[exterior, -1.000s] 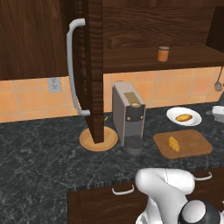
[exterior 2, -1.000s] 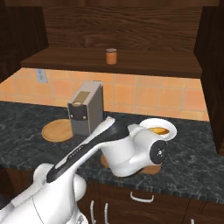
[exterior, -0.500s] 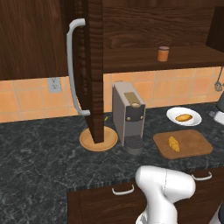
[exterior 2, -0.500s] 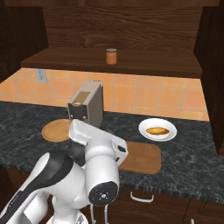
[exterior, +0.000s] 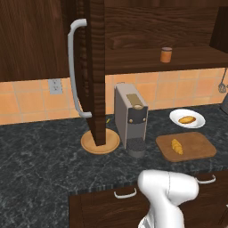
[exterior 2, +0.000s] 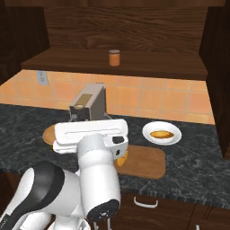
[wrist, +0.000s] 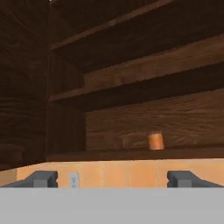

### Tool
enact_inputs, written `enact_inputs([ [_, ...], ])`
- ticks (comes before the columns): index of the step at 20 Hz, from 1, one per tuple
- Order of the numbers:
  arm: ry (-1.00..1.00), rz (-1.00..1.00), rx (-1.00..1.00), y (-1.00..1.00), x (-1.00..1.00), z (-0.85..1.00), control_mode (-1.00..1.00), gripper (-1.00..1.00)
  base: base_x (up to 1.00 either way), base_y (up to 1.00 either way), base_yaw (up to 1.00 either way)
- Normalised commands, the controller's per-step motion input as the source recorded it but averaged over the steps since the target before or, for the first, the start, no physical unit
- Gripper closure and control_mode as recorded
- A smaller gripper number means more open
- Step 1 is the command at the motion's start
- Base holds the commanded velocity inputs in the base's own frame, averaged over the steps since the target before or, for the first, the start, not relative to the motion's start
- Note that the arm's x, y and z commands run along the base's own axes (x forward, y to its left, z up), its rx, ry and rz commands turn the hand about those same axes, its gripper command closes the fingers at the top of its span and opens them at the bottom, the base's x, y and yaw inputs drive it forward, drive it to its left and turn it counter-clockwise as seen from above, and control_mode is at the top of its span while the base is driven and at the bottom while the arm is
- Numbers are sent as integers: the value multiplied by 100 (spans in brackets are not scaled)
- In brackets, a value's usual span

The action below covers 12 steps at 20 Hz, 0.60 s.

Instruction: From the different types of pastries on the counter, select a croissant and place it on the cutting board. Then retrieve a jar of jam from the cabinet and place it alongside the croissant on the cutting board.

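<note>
Dark marbled counter (exterior: 40,160) seen from the left base: croissant (exterior: 177,146), small, ridged, golden, lay on the cutting board (exterior: 196,147). From the right base, jar of jam (exterior 2: 114,58), orange with paler lid, stood upright on the cabinet (exterior 2: 134,63) shelf. Hand view: gripper (wrist: 111,178) faced the jar, jaws spread wide, empty.

Even, flat rendered light from above. The orange tile backsplash (exterior: 31,100) is bright, while the open cabinet (exterior 2: 134,31) interior stays dim. Soft shadows under the white plate (exterior: 187,119). Hand view is coarse and slightly blurred; no glare.
</note>
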Motion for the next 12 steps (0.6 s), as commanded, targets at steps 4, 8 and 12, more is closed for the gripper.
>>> enact_inputs([
  [4, -3, -13, -43, 8, -6, 97, -100, -100, 0, 0, 0],
  [8, 19, -23, -29, 0, 49, 88, -100, -100, 0, 0, 0],
  [12, 5, -5, -22, 17, 15, 31, -100, -100, 0, 0, 0],
])
